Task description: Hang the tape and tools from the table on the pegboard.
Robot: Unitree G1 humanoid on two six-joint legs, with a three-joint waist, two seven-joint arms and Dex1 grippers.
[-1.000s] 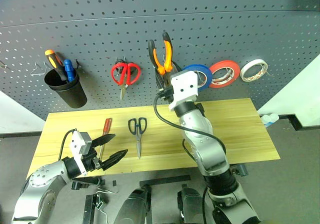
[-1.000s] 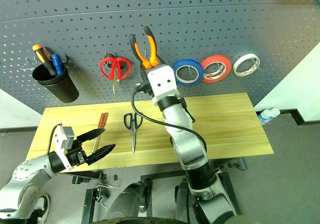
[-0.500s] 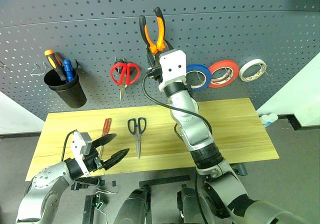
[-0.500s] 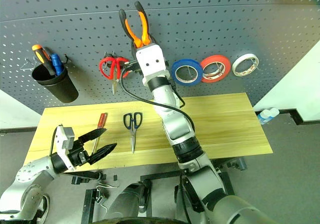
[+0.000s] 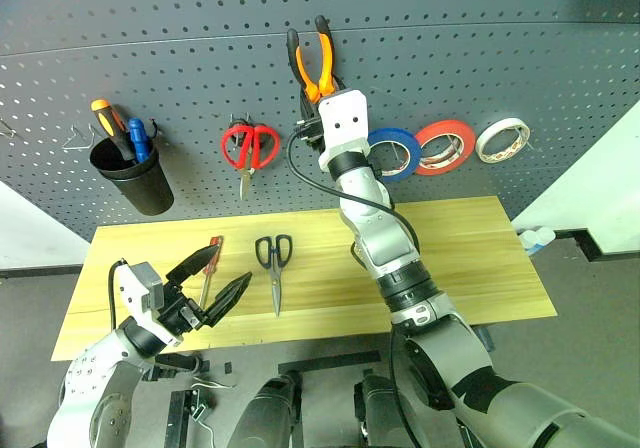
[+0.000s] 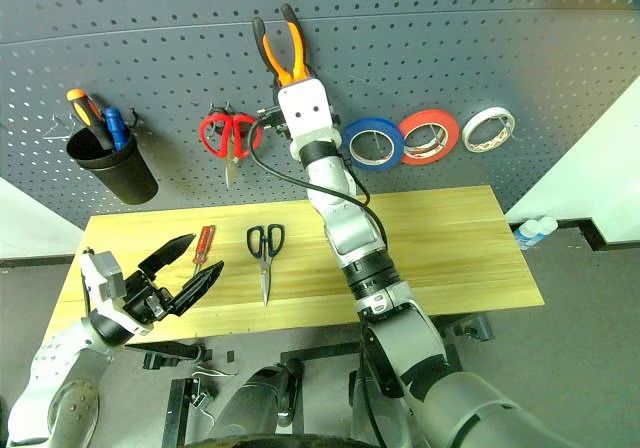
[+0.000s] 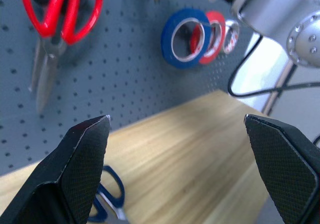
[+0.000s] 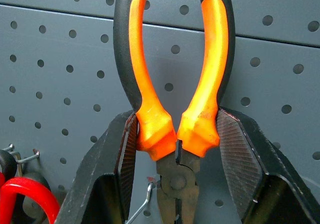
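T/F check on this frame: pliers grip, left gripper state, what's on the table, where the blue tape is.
1. The right gripper is shut on the pliers, handles up. True.
2. The left gripper holds the screwdriver. False: it is open and empty.
3. The dark-handled scissors lie on the table. True.
4. The blue tape lies on the table. False: it hangs on the pegboard.
5. The red-handled screwdriver lies on the table. True.
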